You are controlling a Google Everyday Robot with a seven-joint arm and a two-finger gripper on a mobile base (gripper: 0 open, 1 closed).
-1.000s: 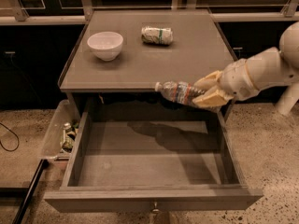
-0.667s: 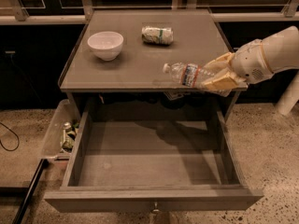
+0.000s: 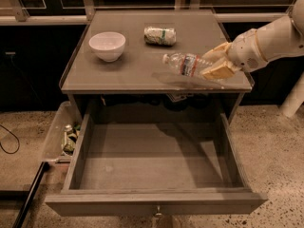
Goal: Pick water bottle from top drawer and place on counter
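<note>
Claw (image 3: 214, 62) clamped on clear ribbed water bottle (image 3: 183, 63), tilted over glossy counter (image 3: 127, 75) right side

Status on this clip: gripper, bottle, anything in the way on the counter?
Gripper shut on small clear ribbed plastic water bottle, over right front of glossy grey-brown counter. Bottle sideways, cap left, not yet released. White bowl, wrapped packet farther back, apart.

counter (image 3: 142, 72) | bowl (image 3: 107, 45) left | packet (image 3: 160, 35) rear | claw (image 3: 214, 61) gripping water bottle (image 3: 186, 63) above right side
</note>
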